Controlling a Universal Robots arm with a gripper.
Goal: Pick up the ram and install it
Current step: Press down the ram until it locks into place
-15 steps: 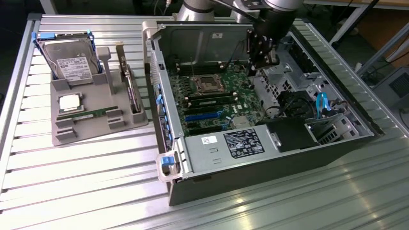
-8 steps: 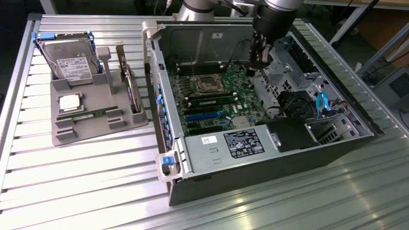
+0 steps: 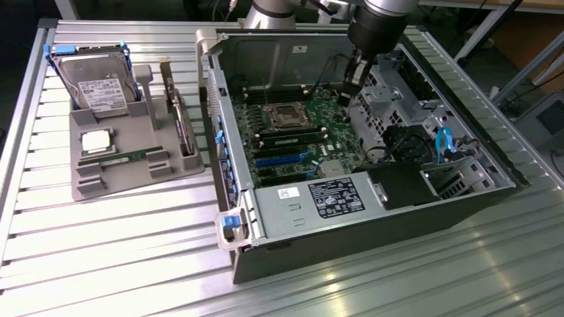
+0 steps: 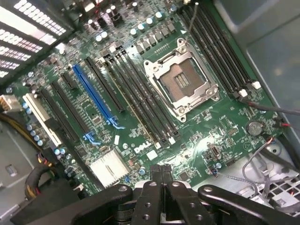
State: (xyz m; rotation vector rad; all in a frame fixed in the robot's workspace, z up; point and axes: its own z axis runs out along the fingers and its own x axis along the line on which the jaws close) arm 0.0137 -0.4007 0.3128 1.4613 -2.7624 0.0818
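The gripper [image 4: 161,174] hangs over the motherboard [image 3: 295,135] inside the open computer case [image 3: 352,218], fingers clenched on nothing. The ram [image 3: 123,158] lies in the gray tray [image 3: 105,188] on the desk, so picking seems unstarted; reaching it calls for released fingers

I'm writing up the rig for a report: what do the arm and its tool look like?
The arm is a thick dark cylinder with a silver-grey section above. The tool has matte black, rounded linkage arms with round pivot holes and two narrow black fingers.
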